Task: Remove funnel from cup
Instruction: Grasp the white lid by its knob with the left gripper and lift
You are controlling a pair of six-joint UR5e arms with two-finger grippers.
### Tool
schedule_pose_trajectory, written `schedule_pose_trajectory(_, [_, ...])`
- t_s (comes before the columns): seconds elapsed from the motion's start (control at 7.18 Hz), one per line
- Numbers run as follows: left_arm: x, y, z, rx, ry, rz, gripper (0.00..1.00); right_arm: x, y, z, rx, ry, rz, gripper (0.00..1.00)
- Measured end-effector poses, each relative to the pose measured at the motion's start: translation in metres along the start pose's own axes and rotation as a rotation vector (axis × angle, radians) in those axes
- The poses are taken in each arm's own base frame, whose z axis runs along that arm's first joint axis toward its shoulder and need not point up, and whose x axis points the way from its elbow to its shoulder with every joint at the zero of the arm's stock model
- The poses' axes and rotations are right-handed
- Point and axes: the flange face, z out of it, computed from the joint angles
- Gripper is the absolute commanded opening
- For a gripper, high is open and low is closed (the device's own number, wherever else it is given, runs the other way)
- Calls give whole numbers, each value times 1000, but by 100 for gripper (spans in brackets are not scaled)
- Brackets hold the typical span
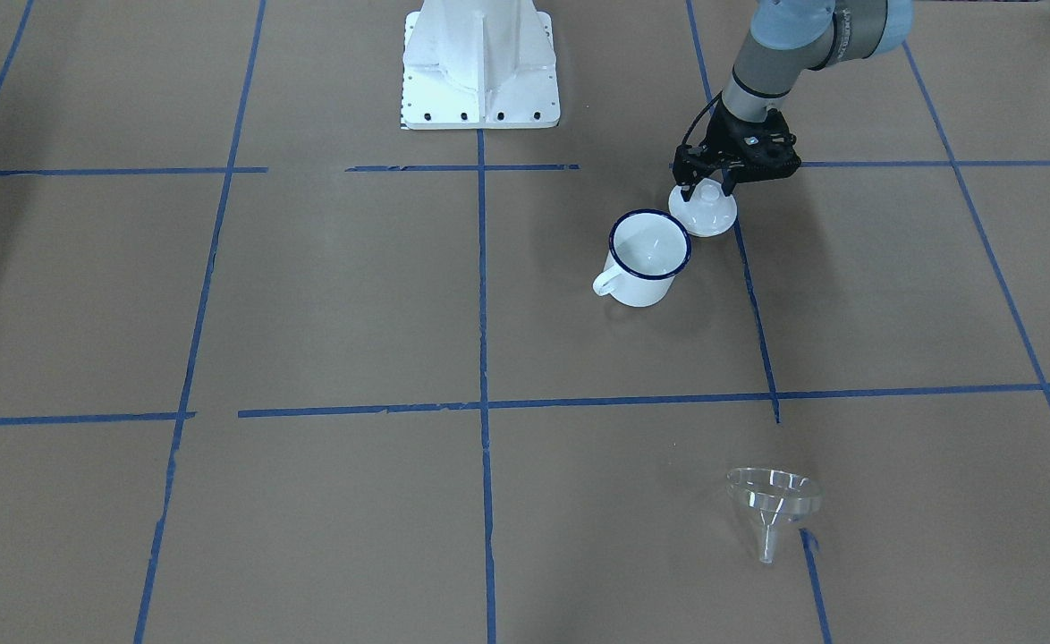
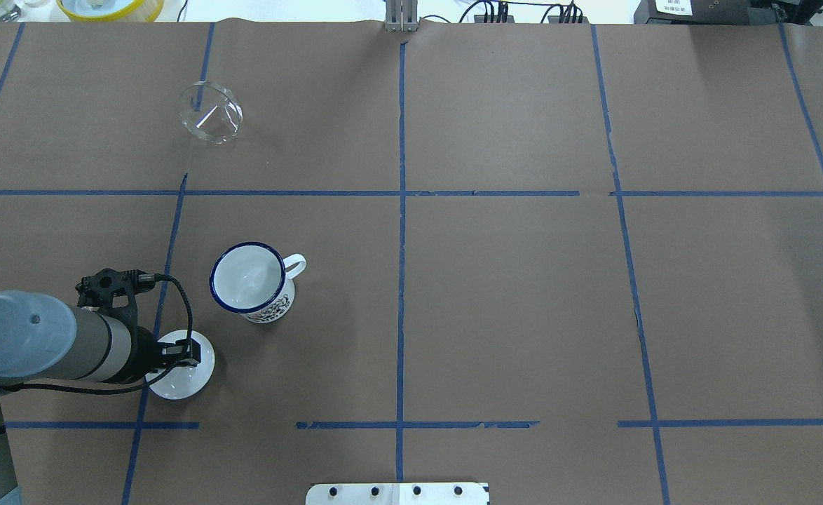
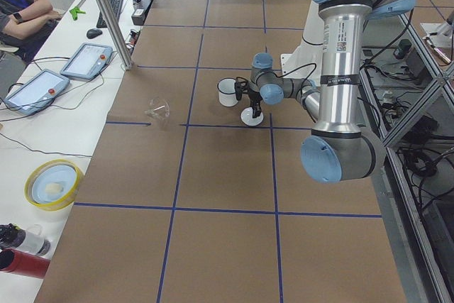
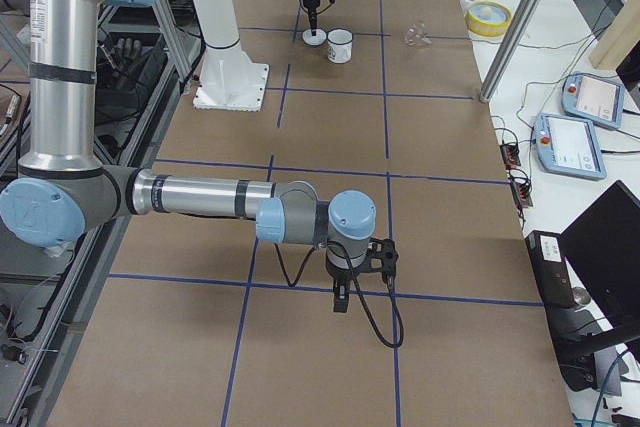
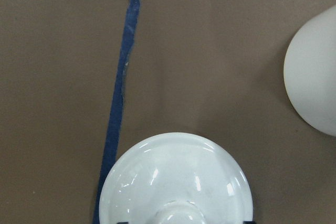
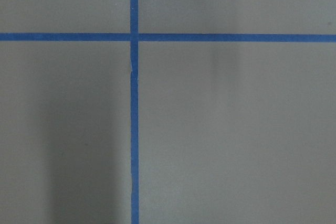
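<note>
By the robot's edge, on the left, the left gripper is open around the white lid's knob. The cup stands just beyond. The funnel lies tipped by the far edge, spout pointing at that edge. The right gripper: open and empty, above the table.

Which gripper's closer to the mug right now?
Left. The left gripper straddles the knob of the white lid, which sits just beside the mug. The right gripper is far off on the robot's right side, nowhere near it.
</note>
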Motion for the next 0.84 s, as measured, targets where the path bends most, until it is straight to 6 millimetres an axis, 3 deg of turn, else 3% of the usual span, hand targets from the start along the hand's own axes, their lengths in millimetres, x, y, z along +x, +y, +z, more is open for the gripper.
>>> schedule_pose_trajectory(0.56, [0, -2, -3, 4, 1, -3, 0, 0, 0, 0, 0, 0, 0, 100])
schedule_pose_trajectory(0.84, [-1, -5, -6, 10, 3, -8, 0, 0, 0, 0, 0, 0, 0, 100])
